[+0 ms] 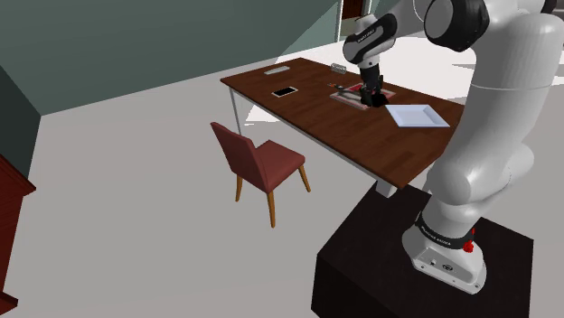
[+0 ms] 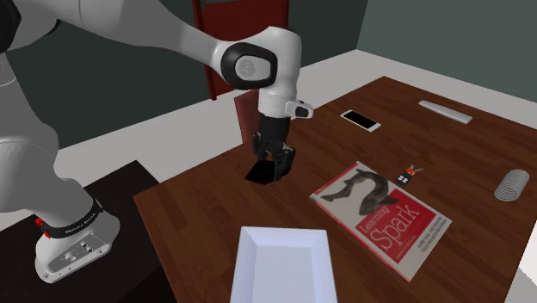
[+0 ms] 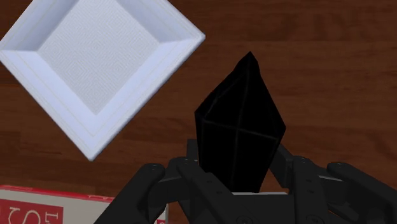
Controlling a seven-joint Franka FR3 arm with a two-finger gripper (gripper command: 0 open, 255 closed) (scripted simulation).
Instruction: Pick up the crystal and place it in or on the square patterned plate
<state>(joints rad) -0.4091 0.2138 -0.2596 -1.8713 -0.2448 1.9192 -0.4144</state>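
Dark red wooden furniture [image 1: 13, 208] stands at the shoulder view's left edge, on a pale grey floor [image 1: 136, 199] and under grey-green walls [image 1: 136, 45]. Further to the right comes a red chair [image 1: 262, 163] with light wooden legs, just beside the long side of a dark brown wooden table [image 1: 316, 113] on white legs. On the table, from left to right in this view, lie a white bar [image 1: 277, 70], a phone [image 1: 286, 91], a red and white book [image 2: 383, 215], and at the right a white square plate [image 1: 418, 116] with a raised rim. The black gripper [image 2: 272, 165] is clenched on a black crystal [image 3: 240, 124], whose pointed end looks away from the hand. The crystal is over the wood near the book and the plate, touching neither. Whether it touches the table, I cannot tell. At the far right the white arm [image 1: 488, 135] rises from its black stand [image 1: 380, 262].
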